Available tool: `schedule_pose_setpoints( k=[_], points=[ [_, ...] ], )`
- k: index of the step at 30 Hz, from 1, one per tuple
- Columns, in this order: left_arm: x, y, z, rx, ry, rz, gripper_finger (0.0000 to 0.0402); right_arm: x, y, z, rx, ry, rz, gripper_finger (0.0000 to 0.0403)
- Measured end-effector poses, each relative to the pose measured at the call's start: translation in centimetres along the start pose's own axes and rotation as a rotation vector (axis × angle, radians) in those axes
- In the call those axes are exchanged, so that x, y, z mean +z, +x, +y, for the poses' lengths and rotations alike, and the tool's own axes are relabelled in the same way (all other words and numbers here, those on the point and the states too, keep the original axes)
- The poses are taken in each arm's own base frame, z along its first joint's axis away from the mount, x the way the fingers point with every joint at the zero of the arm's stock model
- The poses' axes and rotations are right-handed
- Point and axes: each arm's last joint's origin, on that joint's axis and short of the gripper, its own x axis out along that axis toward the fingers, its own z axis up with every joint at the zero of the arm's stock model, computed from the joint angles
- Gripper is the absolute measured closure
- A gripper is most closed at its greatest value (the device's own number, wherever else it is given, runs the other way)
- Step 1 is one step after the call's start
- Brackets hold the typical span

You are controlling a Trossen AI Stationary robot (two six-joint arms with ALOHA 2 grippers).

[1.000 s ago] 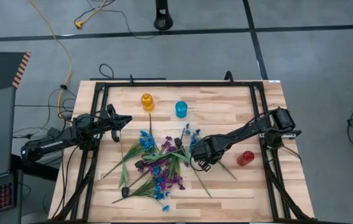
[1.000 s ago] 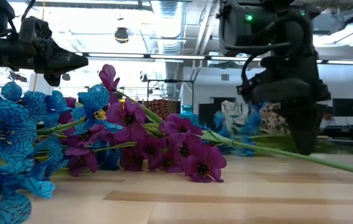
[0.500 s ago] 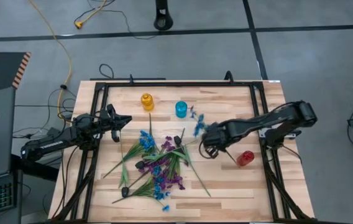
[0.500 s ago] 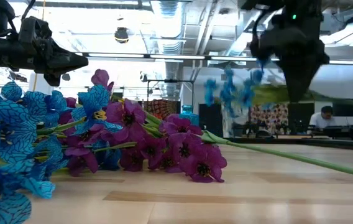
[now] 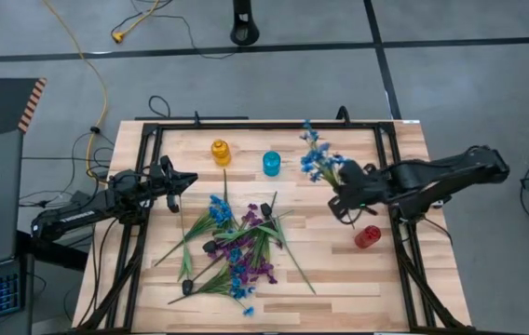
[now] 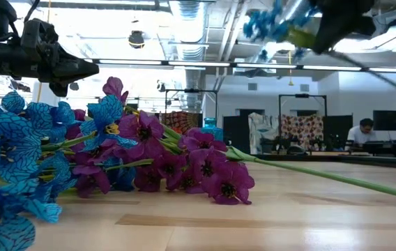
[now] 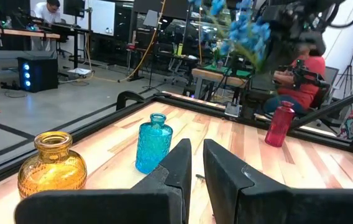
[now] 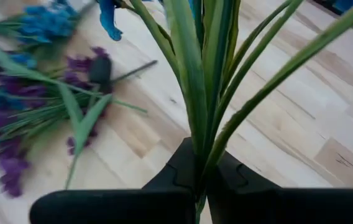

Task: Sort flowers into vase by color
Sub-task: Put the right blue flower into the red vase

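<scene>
Even overhead light on my table; sharpness differs from view to view.
From above, my wooden table (image 5: 246,279) is evenly lit and sharp, with only faint shadows beneath my arms. At table height, ceiling strip lights (image 6: 184,64) glare white, my arms read as dark silhouettes, the nearest blue blossoms (image 6: 6,139) are soft, and the raised blue sprig (image 6: 271,21) is smeared by motion. Past my left fingers (image 7: 176,168) the blue vase (image 7: 153,142) is crisp. Past my right fingers (image 8: 183,168) the leaves (image 8: 189,74) and the flower pile (image 8: 33,93) are blurred.
</scene>
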Motion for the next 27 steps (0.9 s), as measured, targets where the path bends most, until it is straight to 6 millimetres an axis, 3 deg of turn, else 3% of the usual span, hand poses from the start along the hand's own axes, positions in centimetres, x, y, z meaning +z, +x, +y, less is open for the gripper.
schedule_pose_setpoints(
  k=[11,27],
  points=[
    [0.0,0.0,0.0,0.000,0.000,0.000,0.0372,-1.7,-5.3,-1.8,0.161,-0.088,-0.179,0.0360],
    [0.0,0.0,0.0,0.000,0.000,0.000,0.0372,-5.2,-8.9,-3.1,0.286,-0.300,-0.294,0.0360]
  ],
)
